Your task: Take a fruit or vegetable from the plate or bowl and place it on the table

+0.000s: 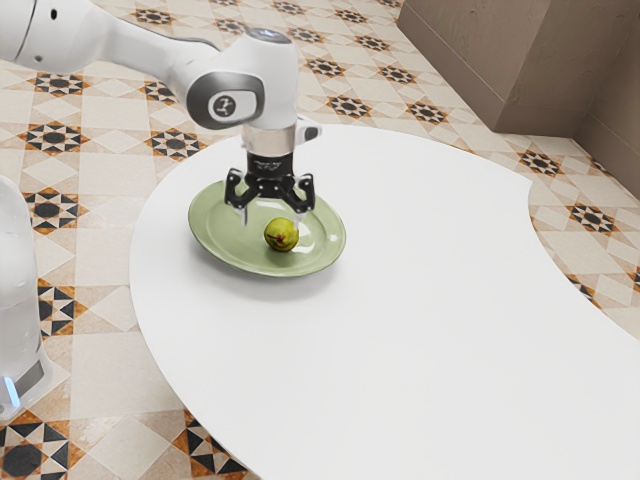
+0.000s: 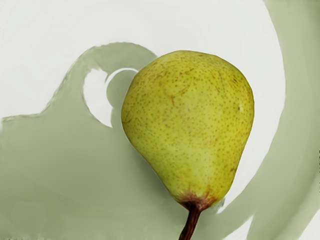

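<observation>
Above the green plate (image 1: 215, 235), my gripper (image 1: 271, 218) points straight down with its two fingers wide apart. A yellow-green pear (image 1: 282, 235) lies on the plate, just below the gripper and nearer the finger on the exterior view's right. Seen from my hand, the pear (image 2: 190, 120) lies on its side, its dark brown stem (image 2: 189, 225) showing, on the shiny green plate (image 2: 75, 175). Neither finger is seen pressing on the pear; how far the fingertips reach down beside it is hard to tell.
The plate rests on a white curved table (image 1: 420, 300), near its rounded end at the exterior view's left. Patterned floor tiles surround the table, and a brown wall block (image 1: 480, 60) stands beyond it at the exterior view's upper right.
</observation>
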Controlling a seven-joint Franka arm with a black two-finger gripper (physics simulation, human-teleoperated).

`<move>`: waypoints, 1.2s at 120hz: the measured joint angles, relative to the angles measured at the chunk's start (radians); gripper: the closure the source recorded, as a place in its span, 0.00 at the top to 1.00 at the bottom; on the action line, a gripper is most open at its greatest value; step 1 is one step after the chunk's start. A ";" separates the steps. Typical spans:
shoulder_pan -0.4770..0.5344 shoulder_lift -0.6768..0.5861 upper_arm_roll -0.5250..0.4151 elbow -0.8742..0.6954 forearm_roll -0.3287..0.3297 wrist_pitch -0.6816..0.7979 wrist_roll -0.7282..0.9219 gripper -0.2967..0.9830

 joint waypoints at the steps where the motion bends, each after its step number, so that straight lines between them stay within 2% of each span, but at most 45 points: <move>1: 0.000 0.000 0.000 0.000 0.000 0.001 -0.003 0.77; 47: 0.089 -0.051 0.002 -0.043 -0.017 0.012 -0.120 0.77; 76: 0.141 -0.035 0.007 -0.042 -0.022 0.010 -0.162 0.77; 98: 0.142 0.020 0.005 -0.018 -0.021 0.018 -0.183 0.77; 144: 0.135 0.222 0.003 0.120 -0.022 0.047 -0.208 0.76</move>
